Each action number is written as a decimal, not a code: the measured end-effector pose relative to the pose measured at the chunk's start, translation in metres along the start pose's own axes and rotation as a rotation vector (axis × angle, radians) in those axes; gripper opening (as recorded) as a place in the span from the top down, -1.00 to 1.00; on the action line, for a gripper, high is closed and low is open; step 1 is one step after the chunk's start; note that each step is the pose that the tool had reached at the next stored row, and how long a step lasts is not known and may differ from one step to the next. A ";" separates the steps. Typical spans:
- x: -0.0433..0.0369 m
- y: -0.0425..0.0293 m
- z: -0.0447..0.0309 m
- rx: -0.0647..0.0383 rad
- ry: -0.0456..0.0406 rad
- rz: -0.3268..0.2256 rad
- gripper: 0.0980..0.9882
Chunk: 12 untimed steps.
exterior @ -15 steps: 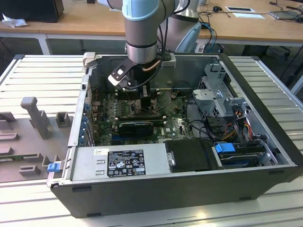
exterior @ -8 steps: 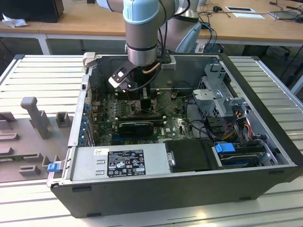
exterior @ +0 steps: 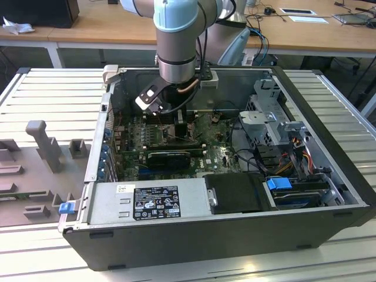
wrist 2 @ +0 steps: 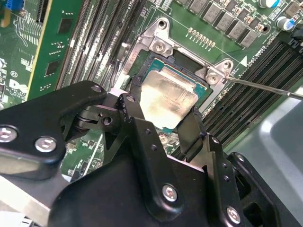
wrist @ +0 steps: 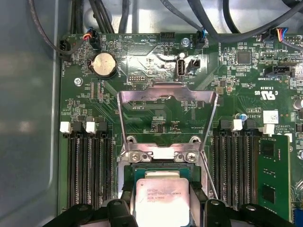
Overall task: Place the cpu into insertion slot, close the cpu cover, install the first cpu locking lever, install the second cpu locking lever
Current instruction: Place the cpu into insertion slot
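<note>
The cpu is a silvery square chip lying level over the insertion slot, inside the slot's silvery surround. My gripper has a black finger against one edge of the chip and the other finger against the opposite edge. The same hold shows in the first wrist view, with the cpu between the fingers of my gripper. The cpu cover is swung open and laid back from its hinge. A thin wire locking lever sticks out free beside the slot. In the exterior view my gripper is down inside the computer case.
Long black memory slots flank the slot on both sides, and one holds a green memory module. Cables run along the board's far edge. The case wall, a black expansion card and a drive cage surround the arm.
</note>
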<state>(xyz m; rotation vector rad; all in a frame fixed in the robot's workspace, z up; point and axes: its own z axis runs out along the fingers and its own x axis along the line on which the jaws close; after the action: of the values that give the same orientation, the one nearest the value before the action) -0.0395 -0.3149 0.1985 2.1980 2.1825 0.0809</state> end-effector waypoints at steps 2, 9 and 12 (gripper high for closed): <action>0.0000 0.0000 0.0003 0.000 0.0001 0.000 0.00; 0.0000 -0.0001 0.0012 0.000 0.0002 0.000 -0.17; -0.0001 -0.0001 0.0014 0.000 -0.0005 0.000 -0.14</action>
<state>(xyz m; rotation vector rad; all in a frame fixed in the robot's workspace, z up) -0.0395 -0.3150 0.1971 2.1979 2.1823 0.0801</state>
